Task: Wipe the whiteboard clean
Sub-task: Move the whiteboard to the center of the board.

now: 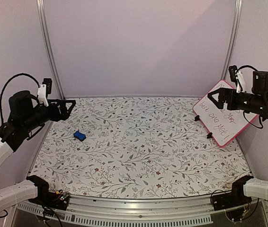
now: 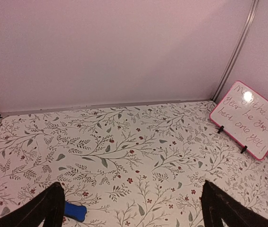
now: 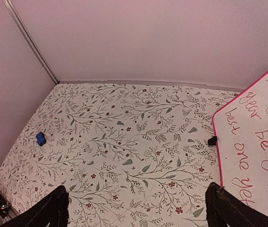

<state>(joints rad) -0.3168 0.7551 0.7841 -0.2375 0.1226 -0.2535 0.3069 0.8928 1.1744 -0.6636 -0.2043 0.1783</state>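
The black two-finger left gripper (image 1: pixel 70 105) hovered raised at nine o'clock, the matching right gripper (image 1: pixel 210 97) at three o'clock; both pointed inward, jaws spread wide, empty.

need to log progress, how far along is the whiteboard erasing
Done: nothing yet; the whiteboard is still covered in red writing. In hand: nothing; the left claw and right claw are both open and empty, up above the table. The blue eraser lies untouched on the left side. Left: pick up the eraser, then wipe the whole board.
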